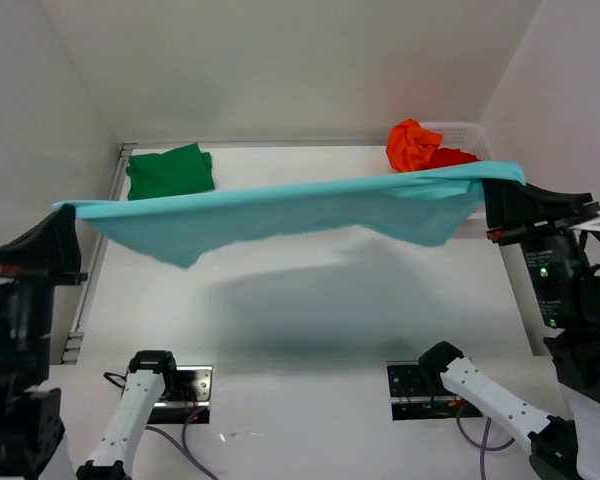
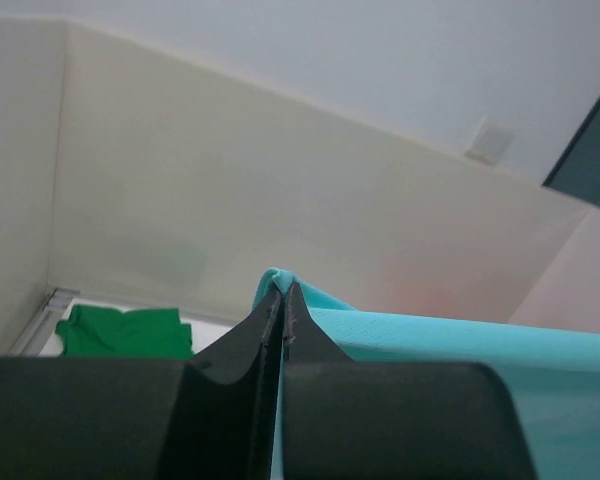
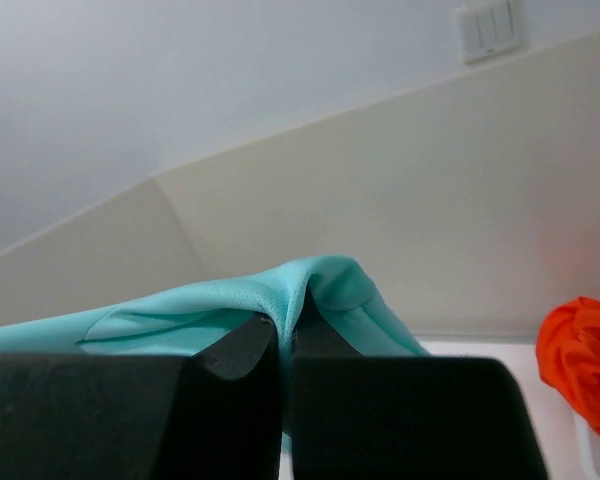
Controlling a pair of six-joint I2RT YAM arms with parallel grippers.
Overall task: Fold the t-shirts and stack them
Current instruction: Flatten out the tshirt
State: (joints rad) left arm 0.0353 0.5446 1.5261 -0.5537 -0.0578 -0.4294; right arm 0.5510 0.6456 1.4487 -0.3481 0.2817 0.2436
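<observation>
The light teal t-shirt (image 1: 300, 215) hangs stretched in the air across the table, held at both ends. My left gripper (image 1: 70, 232) is shut on its left end, seen in the left wrist view (image 2: 282, 290) with teal cloth (image 2: 450, 345) pinched between the fingers. My right gripper (image 1: 492, 200) is shut on its right end, seen in the right wrist view (image 3: 287, 325) with cloth (image 3: 320, 285) bunched over the tips. The dark green t-shirt (image 1: 170, 170) lies folded at the back left. The orange t-shirt (image 1: 412, 145) and the red t-shirt (image 1: 450, 157) sit crumpled in the basket.
The white mesh basket (image 1: 465, 135) stands at the back right corner. White walls enclose the table on the left, back and right. The green shirt also shows in the left wrist view (image 2: 125, 332), the orange one in the right wrist view (image 3: 580, 360).
</observation>
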